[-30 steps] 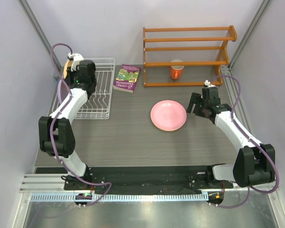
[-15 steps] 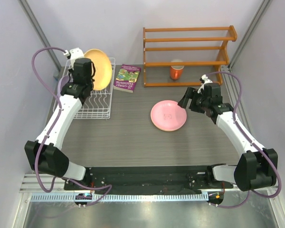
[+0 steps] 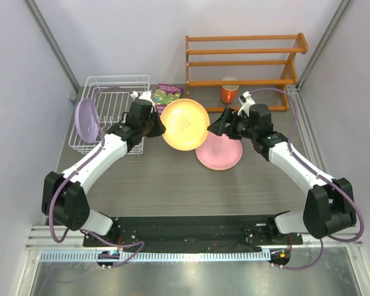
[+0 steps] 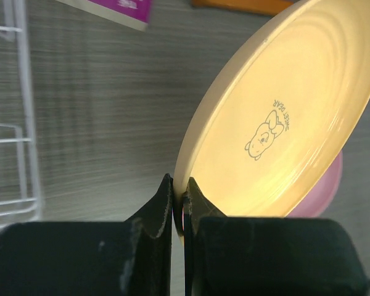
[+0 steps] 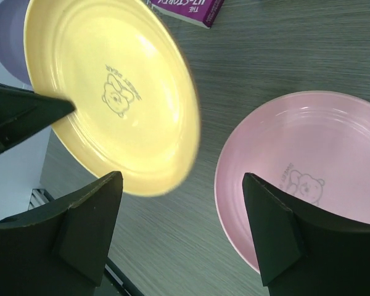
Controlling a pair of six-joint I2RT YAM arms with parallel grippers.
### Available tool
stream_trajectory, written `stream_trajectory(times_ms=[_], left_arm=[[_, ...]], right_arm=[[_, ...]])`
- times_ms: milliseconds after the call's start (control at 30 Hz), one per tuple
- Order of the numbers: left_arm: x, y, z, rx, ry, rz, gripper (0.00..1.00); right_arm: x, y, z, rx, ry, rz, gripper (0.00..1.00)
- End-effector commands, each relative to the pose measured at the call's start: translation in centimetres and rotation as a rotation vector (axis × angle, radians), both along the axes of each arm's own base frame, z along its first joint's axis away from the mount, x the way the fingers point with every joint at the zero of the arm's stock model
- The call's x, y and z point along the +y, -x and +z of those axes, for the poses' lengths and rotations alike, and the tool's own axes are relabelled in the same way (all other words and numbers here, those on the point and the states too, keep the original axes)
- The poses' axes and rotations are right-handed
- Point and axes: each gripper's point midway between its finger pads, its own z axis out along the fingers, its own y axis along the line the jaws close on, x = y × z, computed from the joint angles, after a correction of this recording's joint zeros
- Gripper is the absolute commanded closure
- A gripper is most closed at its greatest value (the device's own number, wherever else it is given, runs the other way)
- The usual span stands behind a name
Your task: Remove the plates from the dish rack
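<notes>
My left gripper is shut on the rim of the yellow-orange plate. It holds the plate tilted in the air over the middle of the table. My right gripper is open just right of that plate, its fingers either side of the plate's near edge and not touching it. The pink plate lies flat on the table below. The lavender plate stands on edge at the left end of the white wire dish rack.
A purple book lies between the rack and the orange wooden shelf at the back. An orange mug stands in the shelf's lowest tier. Grey walls close in on both sides.
My left arm lifted the yellow-orange plate out of the rack and swung it right to the table's middle. My right gripper moved left over the pink plate toward it.
</notes>
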Motion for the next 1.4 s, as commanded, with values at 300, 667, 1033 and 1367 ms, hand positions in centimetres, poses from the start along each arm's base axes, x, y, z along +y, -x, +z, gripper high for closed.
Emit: stream_trajectory(times_ms=[300, 667, 1033, 1367], left_arm=[[-4.9, 1.6, 4.0, -0.092, 0.203, -0.141, 1.0], [-5.6, 2.6, 4.8, -0.113, 0.228, -0.209, 1.0], [-4.5, 2.3, 4.0, -0.119, 0.197, -0.15, 0.34], [2.9, 1.6, 6.3, -0.277, -0.064, 0.087, 0.29]], right_arm=[[1.3, -1.8, -1.0, -0.01, 0.0, -0.014, 0.72], [1.2, -1.6, -2.6, 0.02, 0.026, -0.008, 0.99], [-3.3, -1.8, -2.5, 0.037, 0.152, -0.199, 0.99], [-10.8, -0.3, -4.9, 0.208, 0.318, -0.344, 0.99]])
